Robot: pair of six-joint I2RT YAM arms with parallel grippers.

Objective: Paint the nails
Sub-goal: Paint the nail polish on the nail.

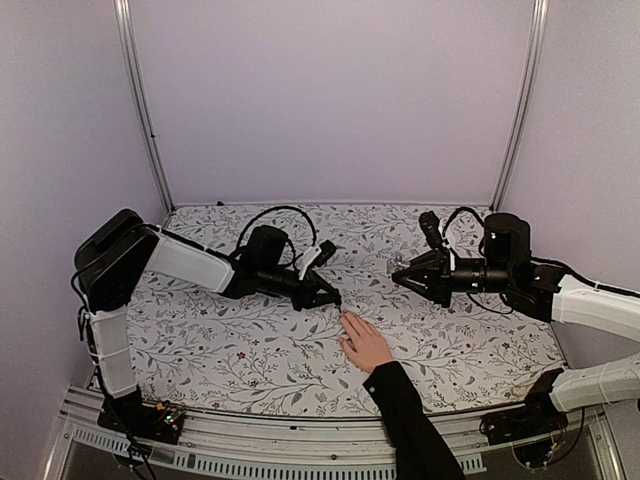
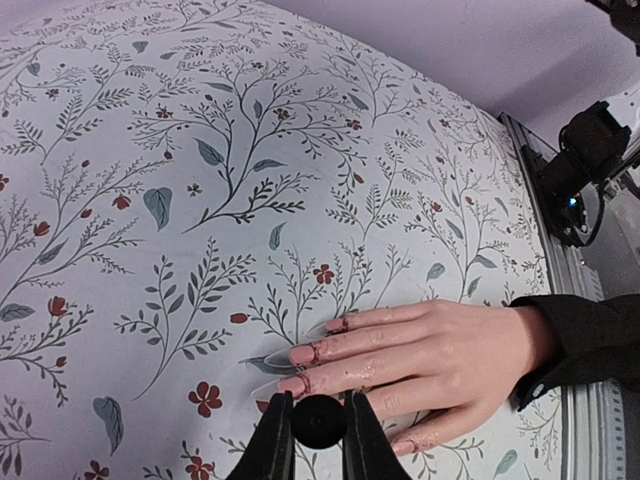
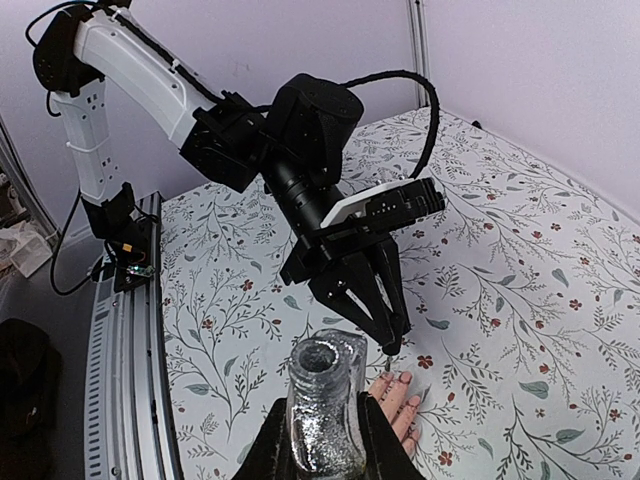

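A light-skinned hand [image 1: 365, 345] with a black sleeve [image 1: 410, 420] lies flat on the floral table. Its nails [image 2: 300, 354] look pinkish, with red smears on the skin around them. My left gripper [image 2: 318, 402] is shut on the black brush cap [image 2: 319, 421] and hovers right over the fingertips. From the right wrist view, the left gripper [image 3: 390, 325] points its thin brush [image 3: 388, 351] down just above the fingers [image 3: 400, 395]. My right gripper [image 3: 320, 412] is shut on the open glittery polish bottle [image 3: 322, 400], held above the table to the right [image 1: 397, 271].
The floral tablecloth [image 2: 200, 200] covers the table. A metal rail [image 3: 130, 340] runs along the near edge, with arm bases and cables at the corners [image 1: 140, 415]. Purple walls enclose the back and sides. The left arm [image 1: 190, 265] stretches across the left half.
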